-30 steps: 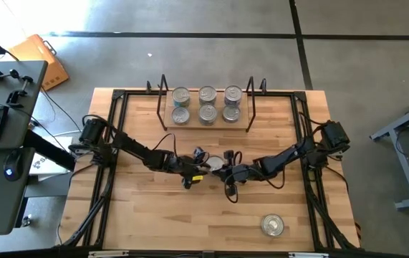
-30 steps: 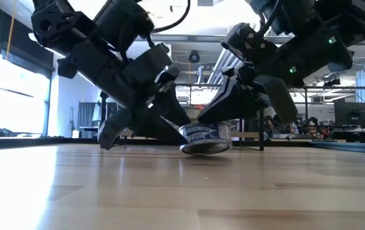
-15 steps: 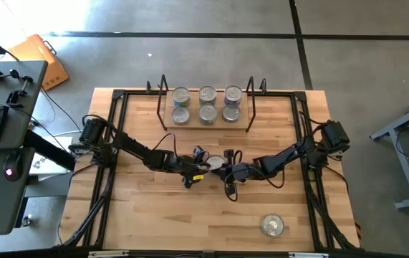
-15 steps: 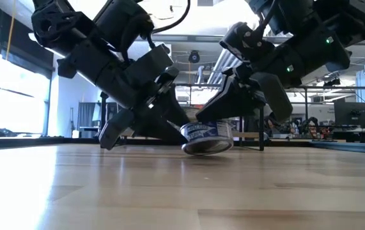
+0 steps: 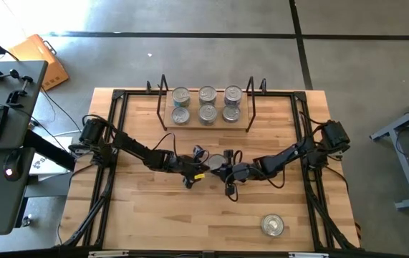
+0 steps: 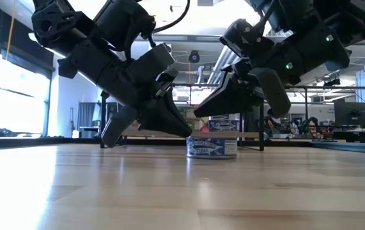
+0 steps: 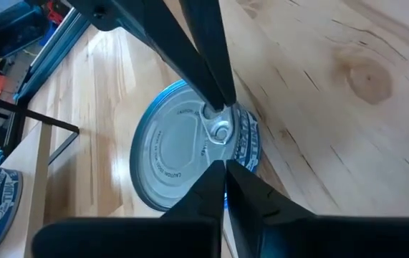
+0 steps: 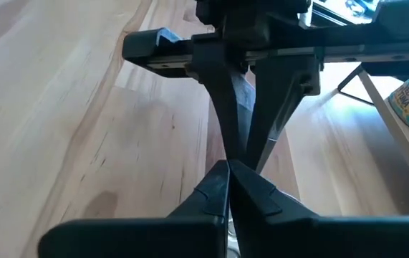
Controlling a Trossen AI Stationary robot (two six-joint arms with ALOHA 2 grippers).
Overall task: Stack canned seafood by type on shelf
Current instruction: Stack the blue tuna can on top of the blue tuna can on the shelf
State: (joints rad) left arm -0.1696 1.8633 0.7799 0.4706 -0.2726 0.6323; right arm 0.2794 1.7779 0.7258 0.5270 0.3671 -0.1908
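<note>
On the wooden table [image 5: 154, 208], a tin [image 6: 211, 146] sits flat beneath the closed left gripper [image 6: 181, 128] and closed right gripper [image 6: 202, 110], held by neither.

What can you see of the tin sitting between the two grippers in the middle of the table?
The tin is short and round, with a blue printed band and a shiny silver lid with a pull ring. It sits flat and upright on the table, in front of the shelf. Both grippers' shut fingers meet just above its lid; contact is unclear.
</note>
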